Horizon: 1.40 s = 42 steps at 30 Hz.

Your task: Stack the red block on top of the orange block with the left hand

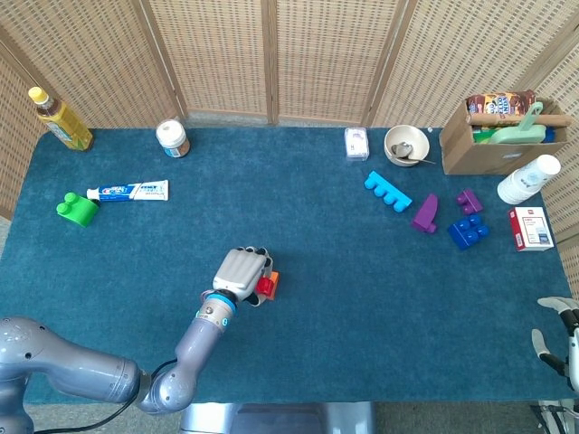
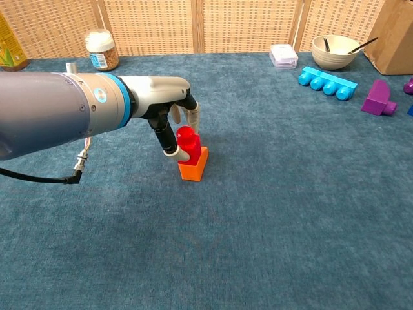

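Observation:
The red block (image 2: 189, 143) sits on top of the orange block (image 2: 193, 165) on the blue cloth, left of the table's middle. My left hand (image 2: 169, 111) grips the red block from the left, thumb in front and fingers behind it. From the head view the left hand (image 1: 242, 272) covers most of the red block (image 1: 264, 287), and a sliver of the orange block (image 1: 274, 279) shows at its right. My right hand (image 1: 554, 336) hangs at the lower right edge, off the table, fingers apart and holding nothing.
A cyan brick (image 1: 387, 191), purple pieces (image 1: 425, 213) and a blue brick (image 1: 468, 231) lie at right. A bowl (image 1: 406, 145) and cardboard box (image 1: 500, 136) stand behind them. At left are a green brick (image 1: 77, 208), toothpaste (image 1: 128, 191), jar (image 1: 172, 138) and bottle (image 1: 60, 119).

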Motion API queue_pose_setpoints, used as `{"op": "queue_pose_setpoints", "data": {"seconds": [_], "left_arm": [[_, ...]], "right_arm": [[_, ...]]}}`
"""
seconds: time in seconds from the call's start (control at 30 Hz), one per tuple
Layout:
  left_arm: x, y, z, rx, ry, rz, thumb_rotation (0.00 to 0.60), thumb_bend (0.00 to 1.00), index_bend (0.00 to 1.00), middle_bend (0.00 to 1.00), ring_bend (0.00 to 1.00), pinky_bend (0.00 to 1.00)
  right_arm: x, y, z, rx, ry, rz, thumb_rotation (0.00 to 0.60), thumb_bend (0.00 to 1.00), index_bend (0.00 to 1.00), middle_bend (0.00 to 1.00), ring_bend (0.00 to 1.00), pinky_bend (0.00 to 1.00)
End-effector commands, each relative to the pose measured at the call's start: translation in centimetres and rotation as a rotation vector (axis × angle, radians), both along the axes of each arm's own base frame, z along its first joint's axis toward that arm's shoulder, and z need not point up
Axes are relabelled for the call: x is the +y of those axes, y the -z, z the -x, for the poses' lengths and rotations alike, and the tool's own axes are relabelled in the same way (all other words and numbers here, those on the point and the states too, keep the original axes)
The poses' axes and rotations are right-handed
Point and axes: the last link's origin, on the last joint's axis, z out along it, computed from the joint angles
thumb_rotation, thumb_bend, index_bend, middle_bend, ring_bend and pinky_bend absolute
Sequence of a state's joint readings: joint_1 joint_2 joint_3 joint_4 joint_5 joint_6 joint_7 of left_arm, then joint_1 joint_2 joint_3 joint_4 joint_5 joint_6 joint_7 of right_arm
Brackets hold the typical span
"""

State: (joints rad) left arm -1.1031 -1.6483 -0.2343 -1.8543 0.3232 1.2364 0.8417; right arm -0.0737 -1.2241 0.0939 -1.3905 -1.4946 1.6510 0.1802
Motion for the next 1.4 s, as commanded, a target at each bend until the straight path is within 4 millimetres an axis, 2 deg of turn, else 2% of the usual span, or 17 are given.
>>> {"op": "queue_pose_setpoints", "data": {"seconds": [0.03,0.37,0.63,1.03,1.2,1.4], "left_arm": [[0.0,0.0,0.0,0.002,0.001,0.003,0.600,0.31,0.44,0.26,0.24,0.31],[0.0,-0.1,-0.1,-0.006,0.003,0.003,0.600,0.31,0.41,0.24,0.22,0.31],[-0.2,-1.6,0.0,-0.016,0.017,0.007,0.600,0.31,0.24,0.18,0.15,0.30],[-0.5,-6.7,1.9,-0.129,0.005,-0.046,0.600,0.31,0.22,0.17,0.14,0.24],[-1.3,-9.6,4.0,-0.157,0.003,-0.092,0.600,0.31,0.25,0.18,0.14,0.24],[-3.1,-12.4,7.5,-0.163,-0.003,-0.157,0.600,0.31,0.27,0.20,0.14,0.23]], "right_arm": [[0.0,0.0,0.0,0.000,0.000,0.000,0.600,0.32,0.33,0.36,0.28,0.37],[0.1,-0.1,0.0,0.001,0.004,0.003,0.600,0.32,0.33,0.36,0.28,0.37],[-0.1,0.0,-0.1,0.002,0.000,0.000,0.600,0.32,0.33,0.36,0.28,0.37],[-1.2,-0.1,-1.2,0.034,-0.012,0.005,0.600,0.32,0.33,0.36,0.28,0.37],[-2.0,-0.4,-1.5,0.059,0.000,0.029,0.600,0.32,0.33,0.36,0.28,0.37],[-2.9,-0.5,-2.1,0.098,0.005,0.059,0.600,0.32,0.33,0.36,0.26,0.37]]}}
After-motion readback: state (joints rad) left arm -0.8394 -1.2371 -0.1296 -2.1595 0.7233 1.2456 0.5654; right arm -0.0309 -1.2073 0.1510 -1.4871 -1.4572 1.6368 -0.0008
